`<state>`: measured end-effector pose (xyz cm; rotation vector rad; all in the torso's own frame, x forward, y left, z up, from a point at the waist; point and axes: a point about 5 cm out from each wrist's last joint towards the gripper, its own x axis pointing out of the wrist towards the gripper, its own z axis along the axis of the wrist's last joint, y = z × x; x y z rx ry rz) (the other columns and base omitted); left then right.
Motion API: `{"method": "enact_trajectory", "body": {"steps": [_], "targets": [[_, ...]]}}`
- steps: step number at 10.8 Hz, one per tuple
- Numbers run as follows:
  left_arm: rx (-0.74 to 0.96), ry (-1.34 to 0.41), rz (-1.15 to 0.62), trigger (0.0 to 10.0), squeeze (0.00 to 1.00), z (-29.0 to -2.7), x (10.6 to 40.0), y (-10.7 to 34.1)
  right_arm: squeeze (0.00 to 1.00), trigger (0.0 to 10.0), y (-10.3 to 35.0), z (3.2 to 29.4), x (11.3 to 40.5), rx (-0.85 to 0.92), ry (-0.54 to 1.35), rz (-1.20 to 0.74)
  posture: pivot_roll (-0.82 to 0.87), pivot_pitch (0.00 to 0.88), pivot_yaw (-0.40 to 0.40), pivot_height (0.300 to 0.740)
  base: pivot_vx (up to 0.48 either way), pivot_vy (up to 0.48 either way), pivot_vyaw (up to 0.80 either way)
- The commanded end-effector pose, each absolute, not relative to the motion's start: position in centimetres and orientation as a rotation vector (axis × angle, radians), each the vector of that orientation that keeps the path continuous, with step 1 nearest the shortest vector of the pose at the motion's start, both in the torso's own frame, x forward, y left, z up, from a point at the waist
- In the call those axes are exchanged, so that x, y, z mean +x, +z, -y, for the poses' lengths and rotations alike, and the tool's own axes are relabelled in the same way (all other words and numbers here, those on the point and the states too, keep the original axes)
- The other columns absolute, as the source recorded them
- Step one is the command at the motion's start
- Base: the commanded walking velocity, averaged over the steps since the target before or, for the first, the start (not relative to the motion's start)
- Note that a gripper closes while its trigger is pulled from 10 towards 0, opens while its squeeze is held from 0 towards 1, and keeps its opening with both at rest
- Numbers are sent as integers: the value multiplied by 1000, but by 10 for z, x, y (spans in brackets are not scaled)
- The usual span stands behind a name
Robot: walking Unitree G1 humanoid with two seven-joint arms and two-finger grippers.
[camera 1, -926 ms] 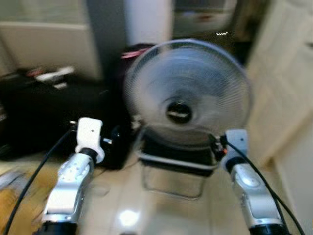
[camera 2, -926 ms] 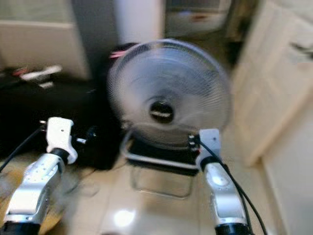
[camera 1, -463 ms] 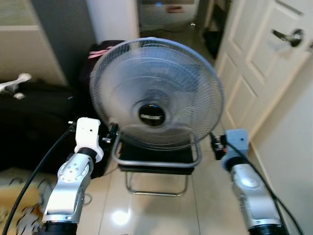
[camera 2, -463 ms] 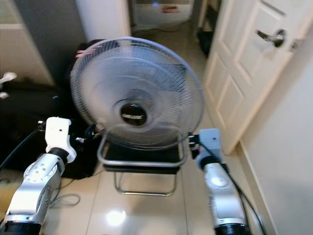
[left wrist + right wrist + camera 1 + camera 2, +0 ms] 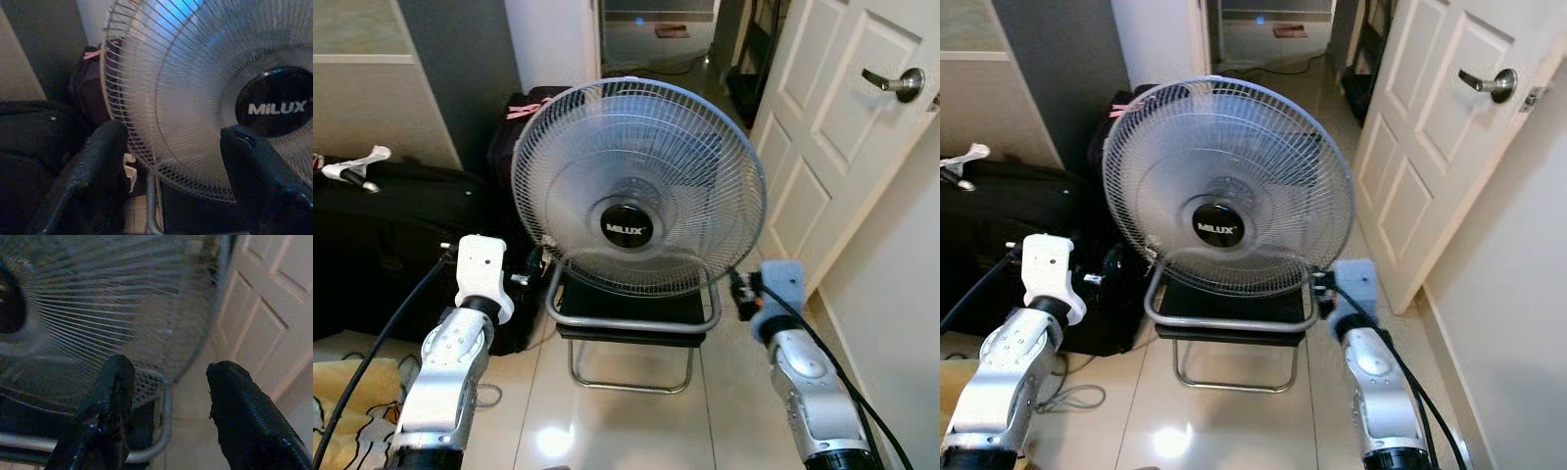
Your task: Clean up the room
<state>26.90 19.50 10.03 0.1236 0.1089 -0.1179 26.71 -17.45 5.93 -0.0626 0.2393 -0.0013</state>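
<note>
A round grey fan [image 5: 636, 186] marked MILUX stands on a black chair with a chrome tube frame [image 5: 631, 323]. My left gripper [image 5: 173, 164] is open at the fan's lower left, and the edge of the grille lies between its fingers [image 5: 98, 161]. My right gripper [image 5: 168, 399] is open at the fan's lower right. The grille's rim and the corner of the chair frame [image 5: 164, 421] sit between its fingers [image 5: 112, 396]. I cannot tell whether either gripper touches the fan.
A black suitcase [image 5: 382, 225] lies to the left with a white clip [image 5: 352, 166] on it. A dark bag with a pink strap [image 5: 524, 106] stands behind the fan. A white door [image 5: 832, 137] and wall close the right side. Yellow cloth [image 5: 342, 406] lies at the lower left.
The camera swung and the picture went from blurred to sharp. Both grippers have stayed open on either side of the fan.
</note>
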Motion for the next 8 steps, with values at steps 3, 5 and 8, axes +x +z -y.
{"method": "enact_trajectory", "body": {"steps": [3,5,8], "targets": [[154,-132,-145,10000,0,-196,265,91,0,10000,58,179,267,-54,-38,-239,16,0,32,740,0,0,0],[154,-132,-145,10000,0,-196,265,91,0,10000,58,179,267,-54,-38,-239,16,0,32,740,0,0,0],[154,-132,-145,10000,0,-196,265,91,0,10000,58,179,267,-54,-38,-239,16,0,32,740,0,0,0]]}}
